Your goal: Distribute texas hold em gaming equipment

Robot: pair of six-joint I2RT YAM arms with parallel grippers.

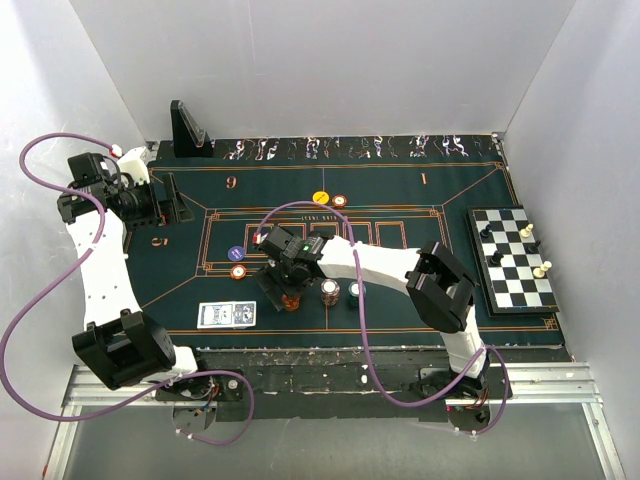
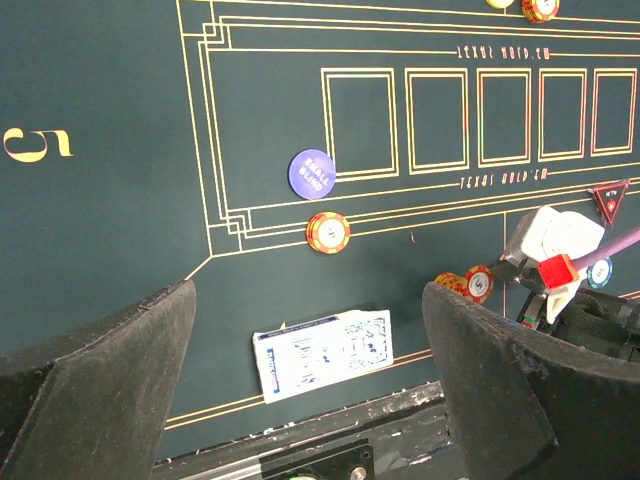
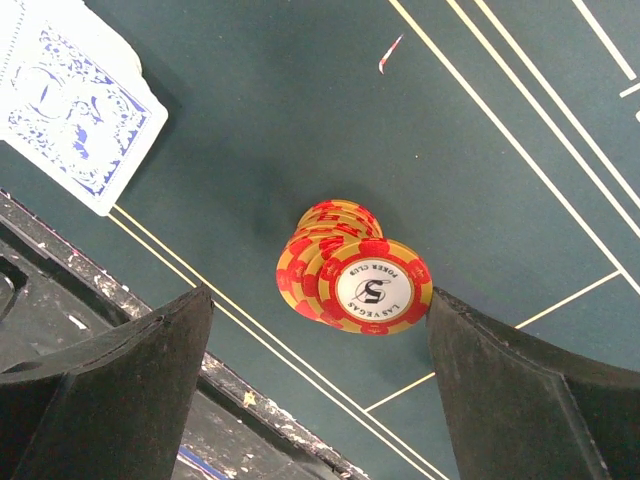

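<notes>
A leaning stack of orange-and-red poker chips (image 3: 355, 275) stands on the green felt near its front edge. My right gripper (image 3: 320, 300) hangs open right over the stack (image 1: 290, 299), one finger on each side, and the top chip's rim lies close to the right finger (image 3: 500, 380). The playing cards (image 1: 226, 315) lie blue back up to the left of the stack. A white-pink chip stack (image 1: 329, 291) and a teal one (image 1: 355, 291) stand just to its right. My left gripper (image 2: 308, 300) is open and empty, high above the left part of the felt.
Single chips lie on the felt: blue (image 1: 236, 253), orange (image 1: 238, 271), yellow (image 1: 320, 197) and red (image 1: 340, 201). A chessboard (image 1: 514, 257) with pieces sits at the right. A black wedge stand (image 1: 188, 130) is at the back left. White walls enclose the table.
</notes>
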